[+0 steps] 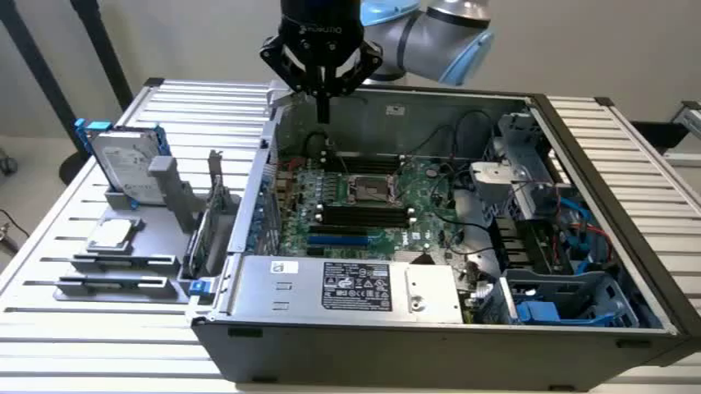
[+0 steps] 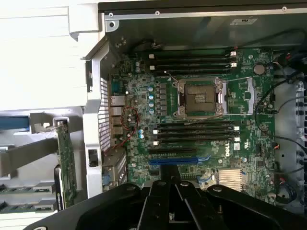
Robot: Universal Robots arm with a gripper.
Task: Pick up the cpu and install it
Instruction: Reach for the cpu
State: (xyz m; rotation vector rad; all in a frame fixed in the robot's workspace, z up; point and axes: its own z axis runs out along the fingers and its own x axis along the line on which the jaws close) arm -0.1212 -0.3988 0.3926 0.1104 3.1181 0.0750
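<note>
At the upper middle of the exterior view, you will find the gripper (image 1: 323, 113) poised above the rear wall of the open computer case (image 1: 438, 353), its fingers pressed together into one narrow tip and carrying nothing. Note that the cpu (image 1: 112, 235) is not near it. The chip lies flat, metal plate up, on the grey holder tray (image 1: 148, 246) at the lower left of the exterior view, outside the case and well apart from the gripper. The tray presents the chip level and unobstructed, presumably so that it can be approached from straight above. Behind it on the same tray, the hard drive (image 1: 118, 160) stands upright in its blue frame; do not confuse the two parts. Tray and case both rest on the slatted bench (image 1: 646, 189).

The case lies on its side with the cover off, so that the motherboard (image 1: 428, 185) faces upward and is open to the arm. In the wrist view, observe the socket (image 2: 200, 97) near the middle of the board, between two banks of memory slots (image 2: 196, 129). Its retention frame appears open and its seat empty.

Judge the work as not yet begun: the cpu is untouched on its tray and the socket is vacant
</note>
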